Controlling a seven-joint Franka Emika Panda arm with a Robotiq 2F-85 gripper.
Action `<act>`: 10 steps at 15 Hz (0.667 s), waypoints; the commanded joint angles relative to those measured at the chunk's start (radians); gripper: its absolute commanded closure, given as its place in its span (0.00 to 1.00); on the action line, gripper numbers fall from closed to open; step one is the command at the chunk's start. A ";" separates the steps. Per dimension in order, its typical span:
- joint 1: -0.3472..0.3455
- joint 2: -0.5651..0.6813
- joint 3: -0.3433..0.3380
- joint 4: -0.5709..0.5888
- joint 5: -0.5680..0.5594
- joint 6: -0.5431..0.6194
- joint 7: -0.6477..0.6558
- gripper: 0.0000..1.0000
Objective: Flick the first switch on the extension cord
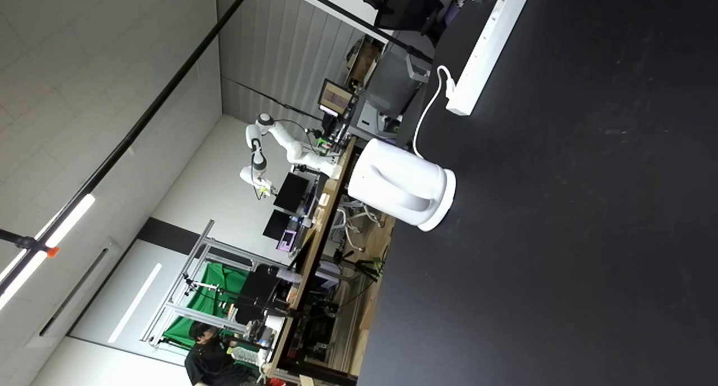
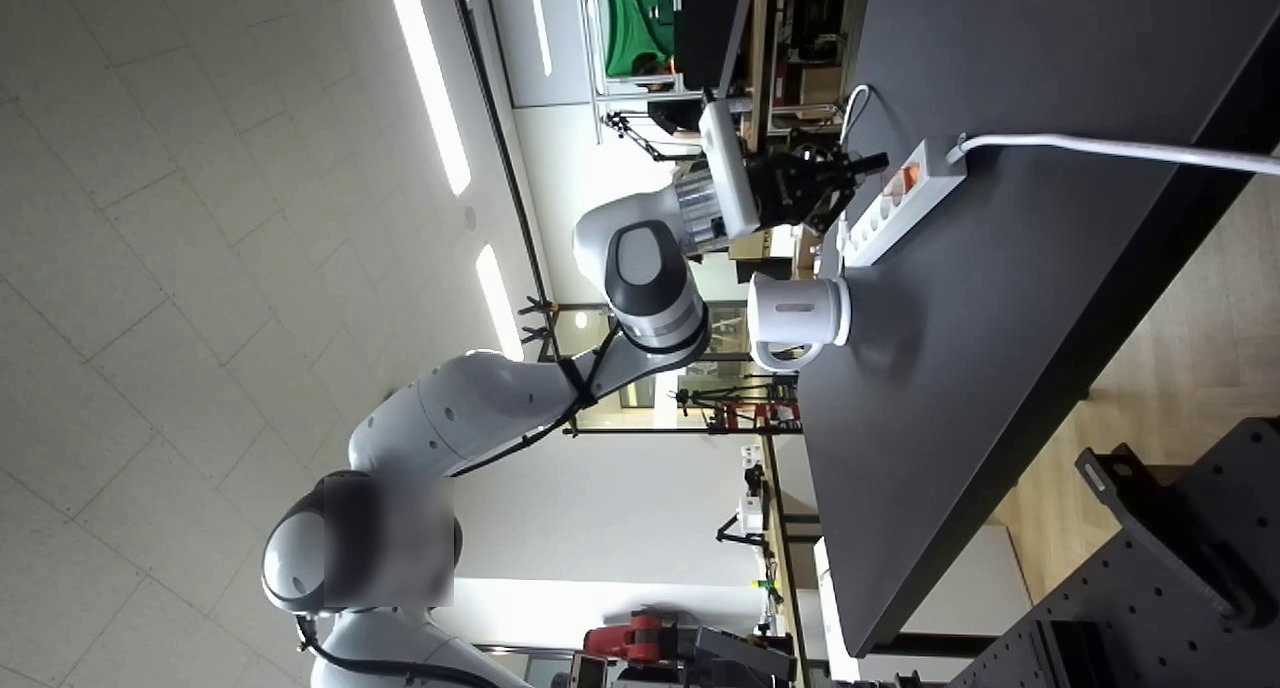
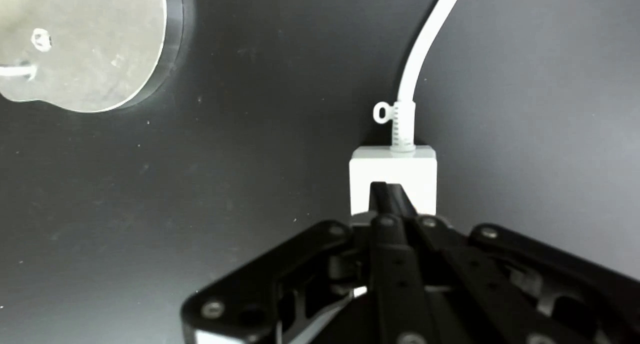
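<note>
- The extension cord [image 2: 905, 208] lies on the dark surface [image 2: 1000, 318], with a white cable [image 3: 422, 49] leaving one end.
- The jaws are pressed together and point down, just above the extension cord near that end.
- A white jug [image 2: 795, 311] stands upright near the opposite end in both exterior views.

Extension cord [image 2: 908, 214] white, partly orange; gripper [image 3: 387, 188] black; jug [image 1: 398, 178] white; tabletop [image 1: 549, 234] dark grey; cloth [image 1: 222, 272] green

No text, label, brand, number or sign can be read on anything in any of the views.
</note>
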 commanded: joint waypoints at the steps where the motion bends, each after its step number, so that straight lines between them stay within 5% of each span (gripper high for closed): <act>1: -0.005 -0.040 0.007 -0.058 -0.042 0.036 0.048 1.00; 10: -0.055 -0.014 0.080 -0.097 -0.020 0.188 0.022 1.00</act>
